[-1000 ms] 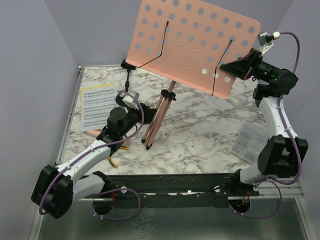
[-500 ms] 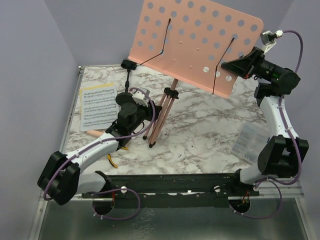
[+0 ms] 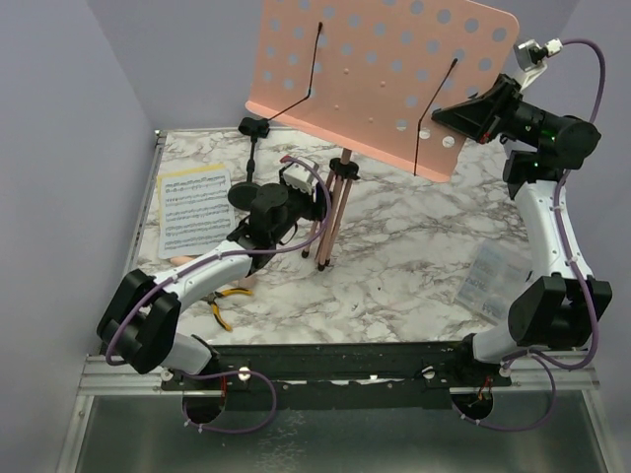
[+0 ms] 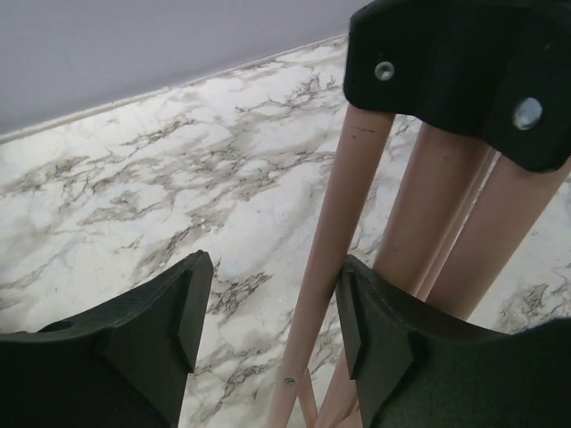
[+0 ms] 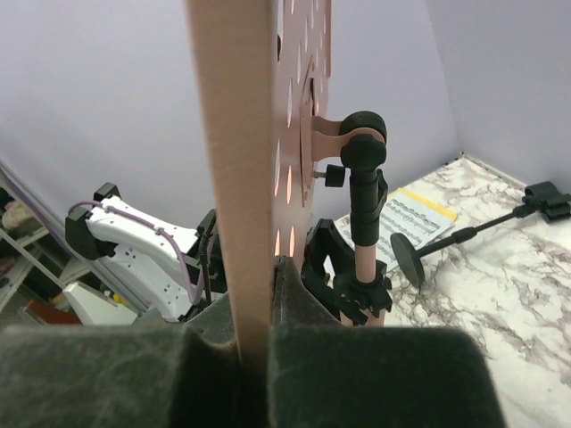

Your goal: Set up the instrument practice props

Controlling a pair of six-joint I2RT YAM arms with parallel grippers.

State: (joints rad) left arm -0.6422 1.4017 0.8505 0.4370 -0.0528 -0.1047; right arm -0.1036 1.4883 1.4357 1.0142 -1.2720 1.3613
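Note:
The pink perforated music-stand desk [image 3: 380, 79] is held high over the back of the table on its pink tripod pole [image 3: 330, 212]. My right gripper [image 3: 449, 113] is shut on the desk's right edge [image 5: 236, 178]. My left gripper [image 3: 314, 202] is open at the folded tripod legs, with one pink leg [image 4: 335, 241] between its fingers, close to the right finger [image 4: 375, 339]. White and yellow sheet-music pages [image 3: 192, 207] lie at the left. The black round-based mic stand [image 3: 251, 148] lies on its side behind them. The beige microphone [image 3: 182, 261] shows only partly under my left arm.
Yellow-handled pliers [image 3: 225, 301] lie near the front left by my left arm. A clear plastic box [image 3: 491, 279] sits at the right by the right arm. Lilac walls close in the left, back and right sides.
The desk has risen and tilted more upright, and the tripod legs have swung towards vertical. My left gripper has moved right and forward, up to the legs.

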